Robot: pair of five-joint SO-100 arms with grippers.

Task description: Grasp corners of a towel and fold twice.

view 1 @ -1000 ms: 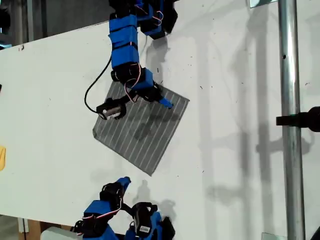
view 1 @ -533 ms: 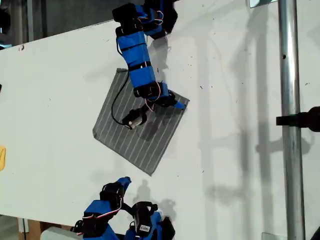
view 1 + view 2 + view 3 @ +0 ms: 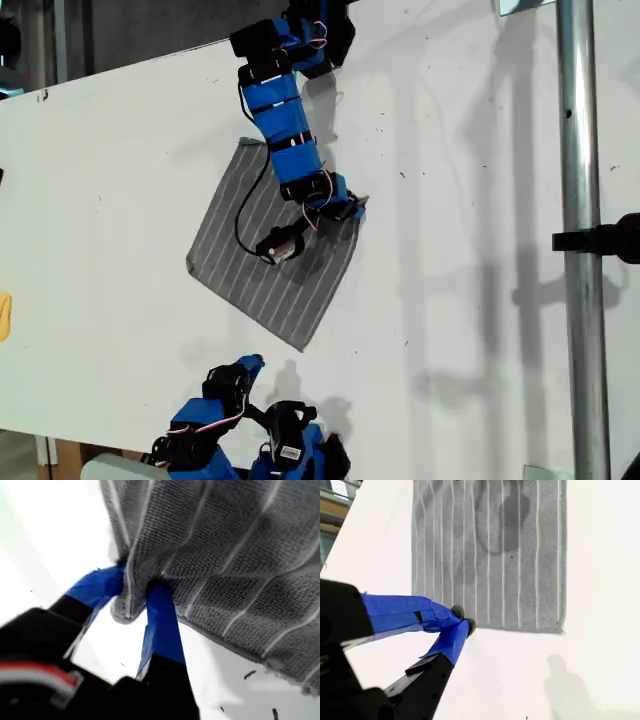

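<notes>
Grey, thin-white-striped soft square towel (image 3: 272, 250) lay on the white worktop (image 3: 480, 300), turned diamond-wise, nearer the far edge in the exterior view than the near edge. My first gripper (image 3: 136, 594), blue-taped, was clamped on the towel's corner (image 3: 352, 208) toward the exterior view's right; cloth was bunched between the jaws and that corner looked lifted and puckered. My second gripper (image 3: 462, 622) sat near the worktop's near edge, jaw tips together with nothing between them, just short of the towel's hem.

Progress, judged: one corner grasped, no fold made. The towel was a single flat layer apart from the pinched corner. Both folds remain; a second corner grasp is probably also needed.

View differences: the first wrist view showed the pinch itself, fabric gathered between the blue jaws, which the arm hid in the exterior view. The second wrist view showed the near hem lying flat and straight and the idle tips clear of it. Only the exterior view gave both arms and the whole towel outline.
</notes>
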